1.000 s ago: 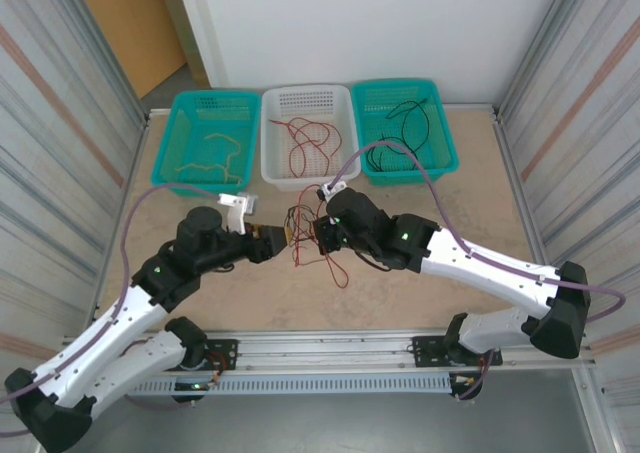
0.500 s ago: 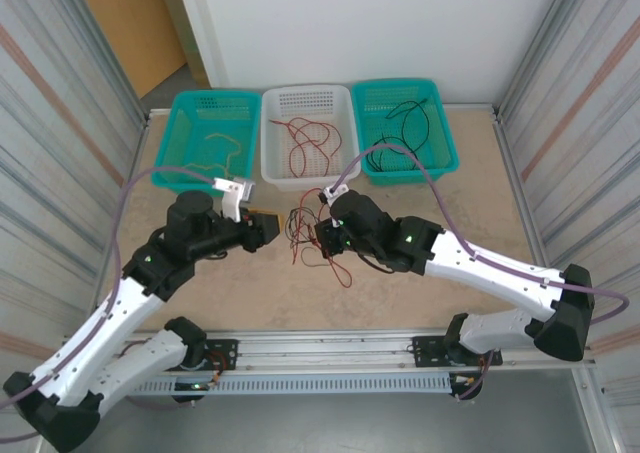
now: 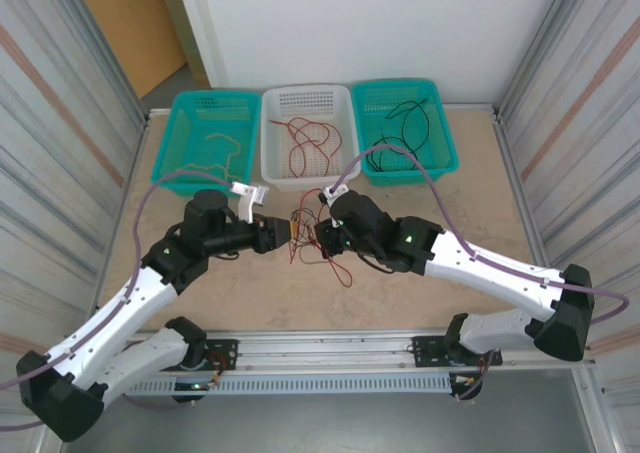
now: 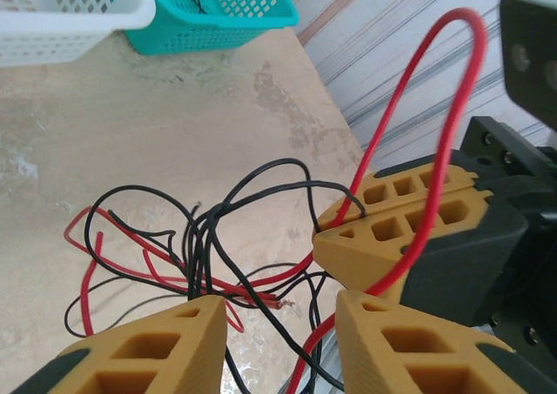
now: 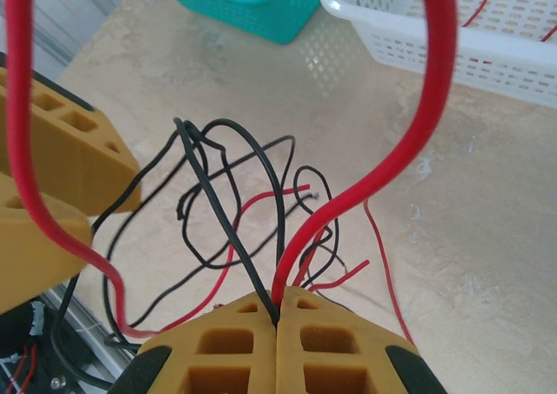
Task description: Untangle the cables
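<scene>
- Pinching strands of the thin red and black cables (image 4: 202,263), the right gripper (image 5: 278,311) is pressed together.
- The left gripper (image 4: 280,311) stands spread, strands crossing its gap.
- Loose ends lie on the beige bench (image 4: 130,133).

The left arm (image 3: 120,318) and the right arm (image 3: 490,268) both wore glossy white shells on their long links, with matt black housings at the joints. A small green light (image 3: 405,239) glowed on a black housing of the right arm. A thick lavender-grey hose (image 3: 395,146) ran along each arm, and a white bracket (image 3: 247,195) sat at the left wrist. The left gripper (image 4: 278,311) and the right gripper (image 5: 278,311) carried mustard-yellow plastic fingers (image 4: 409,229) moulded with rectangular pockets. These were set in black bodies studded with small round screws (image 4: 505,157).
</scene>
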You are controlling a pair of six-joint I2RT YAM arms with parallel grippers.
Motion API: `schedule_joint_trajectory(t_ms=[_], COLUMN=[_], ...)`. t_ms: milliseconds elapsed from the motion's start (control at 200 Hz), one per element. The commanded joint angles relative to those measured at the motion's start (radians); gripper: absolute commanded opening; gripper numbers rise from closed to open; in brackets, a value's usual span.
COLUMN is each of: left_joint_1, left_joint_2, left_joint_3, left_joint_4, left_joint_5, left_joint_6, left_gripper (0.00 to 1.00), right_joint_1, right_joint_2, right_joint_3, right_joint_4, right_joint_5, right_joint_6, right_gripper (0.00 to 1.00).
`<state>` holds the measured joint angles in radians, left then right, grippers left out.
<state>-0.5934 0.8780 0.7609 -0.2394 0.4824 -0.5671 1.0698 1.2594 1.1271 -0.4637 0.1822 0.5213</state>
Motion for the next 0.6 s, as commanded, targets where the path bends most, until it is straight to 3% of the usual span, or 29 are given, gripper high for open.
schedule_joint_trajectory(t_ms=[0,135,276,301,336,436,461,596], left_joint_1=[0.003,0.003,0.003,0.003,0.003,0.002,0.001,-0.021], left_joint_2=[0.007,0.026,0.027,0.022,0.015,0.002,0.001,0.018], left_joint_3=[-0.021,-0.036,-0.018,-0.004,0.019,0.141,0.183,0.368], left_joint_4=[0.062,0.100,0.062,0.037,-0.007,-0.181,-0.232,-0.415], left_joint_5=[0.045,0.069,0.037,0.009,-0.033,-0.174,-0.216,-0.345], left_joint_6=[-0.040,-0.060,-0.040,-0.029,-0.006,0.094,0.123,0.309], left_gripper=[0.35,0.25,0.01,0.00,0.00,0.00,0.00,0.00], right_joint_1=[0.012,0.013,0.012,0.013,0.008,-0.029,-0.047,-0.148], right_joint_2=[-0.006,-0.003,-0.008,-0.008,-0.009,-0.010,-0.011,-0.070], right_joint_3=[-0.007,-0.013,-0.023,-0.027,-0.034,-0.068,-0.078,-0.180], right_joint_4=[0.018,0.023,0.024,0.020,0.015,-0.024,-0.041,-0.061], right_joint_5=[-0.001,0.003,0.026,0.038,0.059,0.122,0.141,0.126], right_joint_6=[-0.007,-0.002,0.004,0.007,0.016,0.061,0.084,0.167], right_gripper=[0.00,0.00,0.00,0.00,0.10,0.61,0.69,0.72])
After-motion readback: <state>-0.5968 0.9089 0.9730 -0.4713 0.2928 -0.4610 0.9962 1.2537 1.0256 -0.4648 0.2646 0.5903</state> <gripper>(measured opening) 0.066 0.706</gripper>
